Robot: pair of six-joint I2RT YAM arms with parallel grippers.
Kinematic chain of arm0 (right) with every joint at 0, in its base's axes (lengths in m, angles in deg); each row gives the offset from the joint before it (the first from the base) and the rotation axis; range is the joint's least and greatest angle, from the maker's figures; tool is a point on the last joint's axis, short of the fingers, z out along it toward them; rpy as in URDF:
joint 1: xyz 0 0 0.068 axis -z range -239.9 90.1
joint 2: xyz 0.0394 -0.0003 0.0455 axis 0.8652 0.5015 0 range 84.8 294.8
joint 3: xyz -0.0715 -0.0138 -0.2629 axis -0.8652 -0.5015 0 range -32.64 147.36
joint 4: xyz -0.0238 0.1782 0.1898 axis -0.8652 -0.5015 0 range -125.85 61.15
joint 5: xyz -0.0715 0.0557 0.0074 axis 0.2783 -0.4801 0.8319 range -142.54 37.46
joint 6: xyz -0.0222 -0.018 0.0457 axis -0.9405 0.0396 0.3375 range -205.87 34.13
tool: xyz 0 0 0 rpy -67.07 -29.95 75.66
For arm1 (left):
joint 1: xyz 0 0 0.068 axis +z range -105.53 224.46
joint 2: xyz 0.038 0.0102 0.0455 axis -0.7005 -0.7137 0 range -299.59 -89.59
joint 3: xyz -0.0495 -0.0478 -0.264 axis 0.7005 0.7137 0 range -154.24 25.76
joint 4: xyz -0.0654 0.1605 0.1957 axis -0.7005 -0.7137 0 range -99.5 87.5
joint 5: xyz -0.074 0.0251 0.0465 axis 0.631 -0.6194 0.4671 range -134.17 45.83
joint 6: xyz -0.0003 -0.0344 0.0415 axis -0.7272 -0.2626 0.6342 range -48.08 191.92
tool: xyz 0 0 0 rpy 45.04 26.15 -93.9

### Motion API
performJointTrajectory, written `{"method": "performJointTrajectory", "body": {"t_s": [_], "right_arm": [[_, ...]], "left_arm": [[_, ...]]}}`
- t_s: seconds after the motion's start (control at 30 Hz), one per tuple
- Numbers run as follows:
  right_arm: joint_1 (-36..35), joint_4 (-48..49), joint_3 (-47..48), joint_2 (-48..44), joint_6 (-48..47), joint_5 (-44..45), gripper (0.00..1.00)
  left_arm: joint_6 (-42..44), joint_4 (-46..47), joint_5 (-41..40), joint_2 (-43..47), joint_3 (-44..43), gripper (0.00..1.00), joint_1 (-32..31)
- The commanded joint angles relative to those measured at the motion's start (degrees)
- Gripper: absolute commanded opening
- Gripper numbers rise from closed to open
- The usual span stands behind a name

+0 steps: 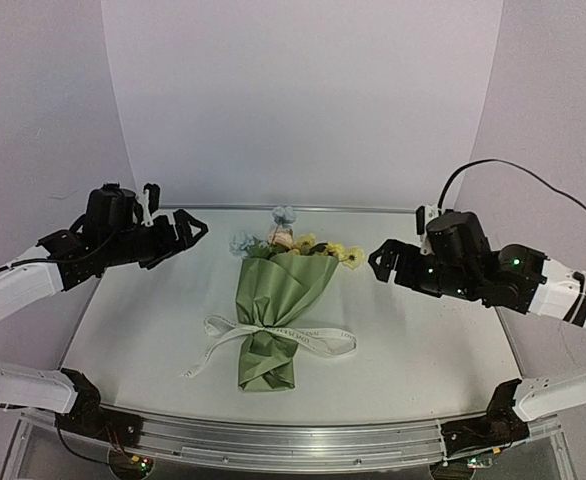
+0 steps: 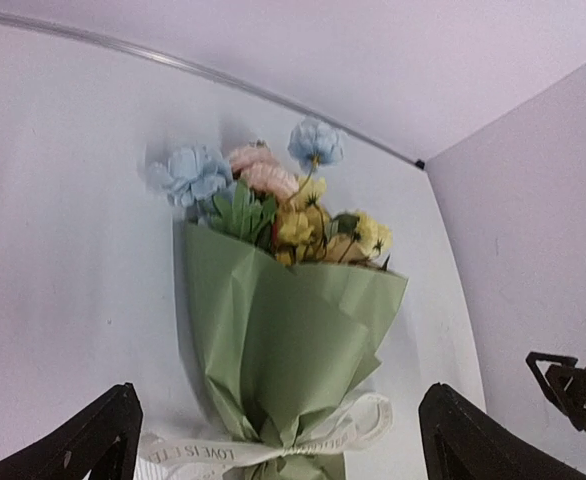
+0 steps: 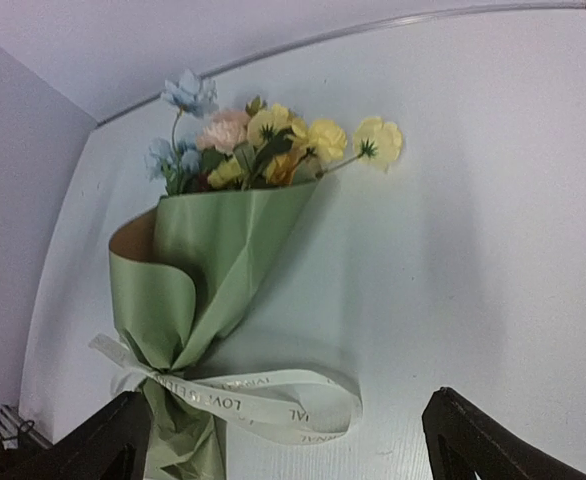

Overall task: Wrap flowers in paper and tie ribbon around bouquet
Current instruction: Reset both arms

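The bouquet (image 1: 273,312) lies flat in the middle of the table (image 1: 423,350), its wide rim toward the far edge and its narrow foot toward the near edge. The flowers (image 1: 295,240), blue, pink and yellow, show above the rim of the green paper (image 1: 278,288), which is folded into a cone around the stems. The cream ribbon (image 1: 308,338) circles the narrow waist, with a loop lying out to each side and one tail trailing toward the near left corner. The left gripper (image 1: 191,240) hovers above the far left of the table and the right gripper (image 1: 376,266) above the right side. Both have their jaws spread wide, pinch nothing and hang well apart from the bouquet. Wrapping and tying look done, so the step in hand appears to be the release at the very end. Whether the ribbon is properly knotted cannot be told. The next move likely calls for drawing both arms away without snagging the loops.
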Motion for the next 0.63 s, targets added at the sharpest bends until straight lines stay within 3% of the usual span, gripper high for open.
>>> {"method": "performJointTrajectory", "body": {"t_s": [0.0, 0.2, 0.6], "right_arm": [[-0.14, -1.11, 3.81, -1.79, -0.56, 9.19, 0.98], [-0.11, -1.53, 4.77, -2.93, -1.04, 12.26, 0.98], [-0.07, -1.79, 4.91, -2.85, -1.56, 13.72, 0.98]], "left_arm": [[-1.35, -1.60, -9.32, 1.29, -5.01, 1.00, -0.16], [1.50, -5.18, -12.55, 0.76, -9.58, 1.00, -0.16], [3.57, -5.15, -12.90, 1.97, -10.01, 1.00, -0.16]]}}
